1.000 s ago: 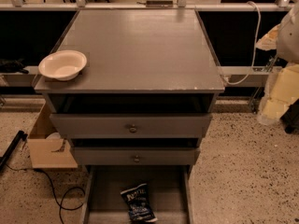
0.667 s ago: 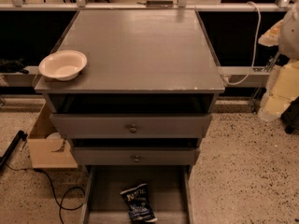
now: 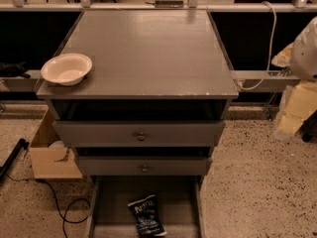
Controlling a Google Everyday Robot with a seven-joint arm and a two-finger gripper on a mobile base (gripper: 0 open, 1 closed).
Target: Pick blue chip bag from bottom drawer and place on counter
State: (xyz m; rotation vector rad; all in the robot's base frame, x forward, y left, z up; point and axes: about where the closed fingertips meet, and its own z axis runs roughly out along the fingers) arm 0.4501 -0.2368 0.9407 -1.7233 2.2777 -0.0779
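Observation:
The blue chip bag [image 3: 146,215] lies flat in the open bottom drawer [image 3: 190,202], near its front middle, with its white lettering facing up. The counter [image 3: 148,48] is the broad grey top of the cabinet, above the two knobbed drawers. My gripper [image 3: 292,114] hangs at the right edge of the view as a pale cream part under a white arm link. It is off to the right of the cabinet at about counter height, far from the bag and touching nothing.
A white bowl [image 3: 66,68] sits on the counter's front left corner. The two upper drawers [image 3: 141,136] are pulled out slightly. A cardboard box [image 3: 49,155] and a black cable [image 3: 64,209] lie on the floor to the left. A white cable [image 3: 267,48] hangs at the right.

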